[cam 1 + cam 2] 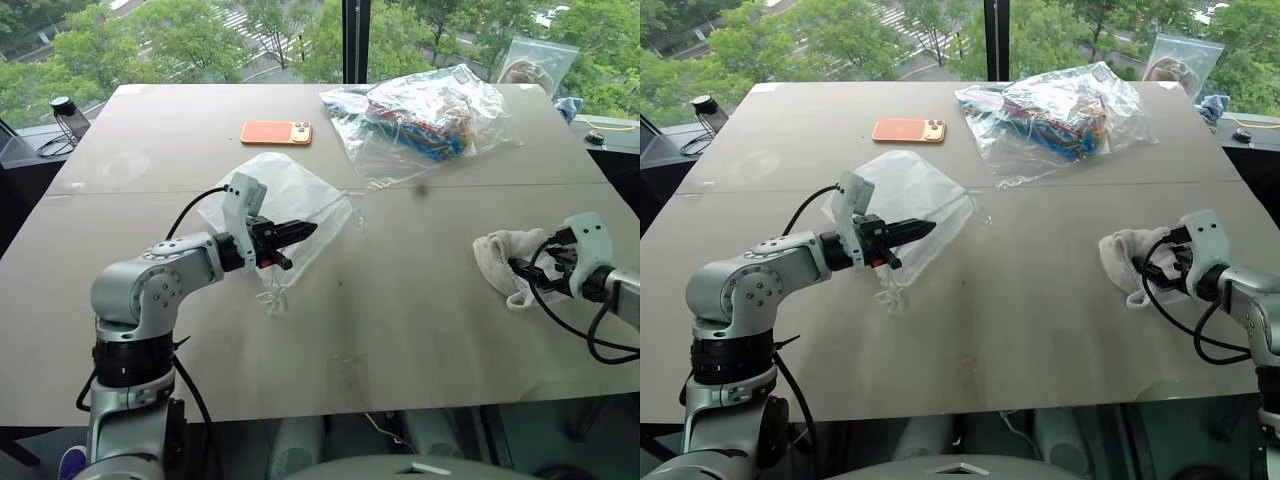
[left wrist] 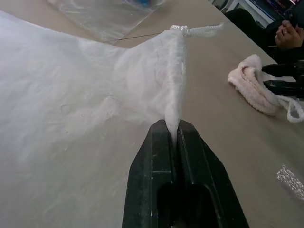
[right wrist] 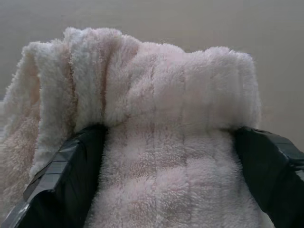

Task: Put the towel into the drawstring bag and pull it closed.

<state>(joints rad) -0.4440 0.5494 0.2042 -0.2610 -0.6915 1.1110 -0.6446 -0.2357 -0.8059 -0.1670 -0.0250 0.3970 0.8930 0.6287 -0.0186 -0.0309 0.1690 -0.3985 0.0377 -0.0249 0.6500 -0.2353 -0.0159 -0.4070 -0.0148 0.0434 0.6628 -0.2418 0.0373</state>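
Note:
The drawstring bag [image 1: 290, 190], white and semi-sheer, lies left of the table's middle, its knotted cord [image 2: 197, 31] at one corner of the mouth. My left gripper [image 1: 310, 230] is shut on the bag's mouth edge, the fabric pinched between its black fingers [image 2: 156, 156] and lifted a little. The cream fluffy towel [image 1: 497, 258] lies bunched on the table at the right. My right gripper [image 1: 522, 272] stands open at the towel's near side, and the towel [image 3: 161, 142] fills the space between its spread fingers [image 3: 66, 175].
An orange phone [image 1: 276, 132] lies beyond the bag. A clear plastic bag of colourful items [image 1: 425, 115] sits at the back right, with another clear bag [image 1: 535, 60] behind it. A person's hand [image 2: 289, 35] is beyond the table's right edge. Bare tabletop [image 1: 400, 300] lies between bag and towel.

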